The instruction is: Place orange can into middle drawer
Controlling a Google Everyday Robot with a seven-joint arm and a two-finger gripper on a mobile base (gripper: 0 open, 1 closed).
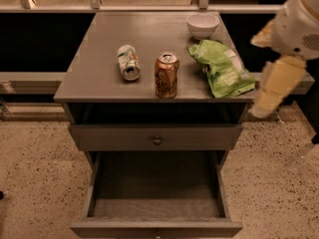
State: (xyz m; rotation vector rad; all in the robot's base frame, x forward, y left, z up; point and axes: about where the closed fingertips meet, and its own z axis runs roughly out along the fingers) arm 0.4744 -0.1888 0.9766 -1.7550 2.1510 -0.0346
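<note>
The gripper (pixel 268 96) is hanging at the right edge of the view, off the right side of the grey cabinet (pixel 94 81) and about level with the front edge of its top. It is pale and blurred, slanting down and leftward from the white arm (pixel 298 26) above it. It is standing wide open, and it is carrying nothing that shows.

The orange can (pixel 166 74) is standing upright on the cabinet top, well to the left of the gripper and close to the front edge, silver top facing up. A crumpled green snack bag (pixel 222 68) is lying between the gripper and the orange can, its near corner reaching out toward the gripper. It is sitting just beside the can without clearly touching it. Farther left than the orange can, a white-and-green can (pixel 128 61) is lying on its side, open end facing forward. A white bowl (pixel 202 25) is sitting up and to the left of the gripper, behind the bag near the back of the top.

Below and to the left of the gripper, the knobbed drawer front (pixel 114 137) is sitting nearly shut. Beneath that, the middle drawer (pixel 155 228) is standing pulled out over the speckled floor (pixel 40 173), its grey inside showing.
</note>
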